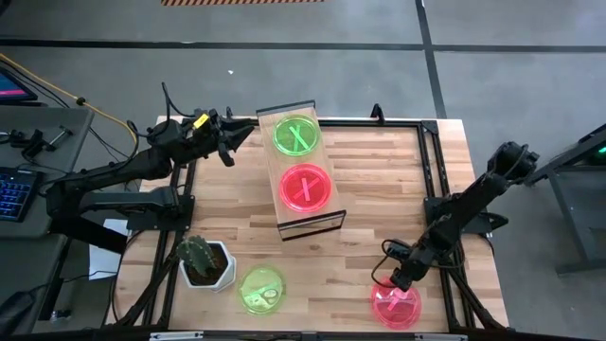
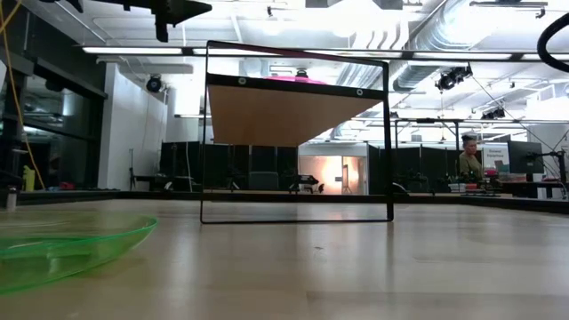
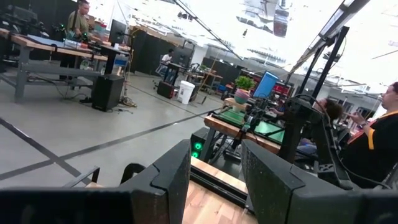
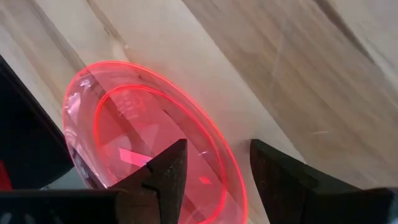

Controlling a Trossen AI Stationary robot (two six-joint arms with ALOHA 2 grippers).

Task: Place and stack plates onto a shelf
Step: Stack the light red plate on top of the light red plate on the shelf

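we are seeing the right gripper (image 1: 402, 280) hovering at the lower right of the counter (image 1: 379, 189), its fingers (image 4: 168, 171) spread open astride the rim of a pink plate (image 1: 395, 305). the left gripper (image 1: 248, 134) is waiting at upper left, fingers open, beside the shelf (image 1: 327, 223), which is carrying a green plate (image 1: 296, 136) and another pink plate (image 1: 306, 188). a second green plate (image 1: 260, 290) is lying bottom centre, near the cactus (image 1: 199, 254).

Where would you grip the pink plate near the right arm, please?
Probably at its raised rim, from above. The pink plate lies flat on the table, so only the edge offers purchase. The right claw already hangs open astride that rim, one finger inside, one outside.
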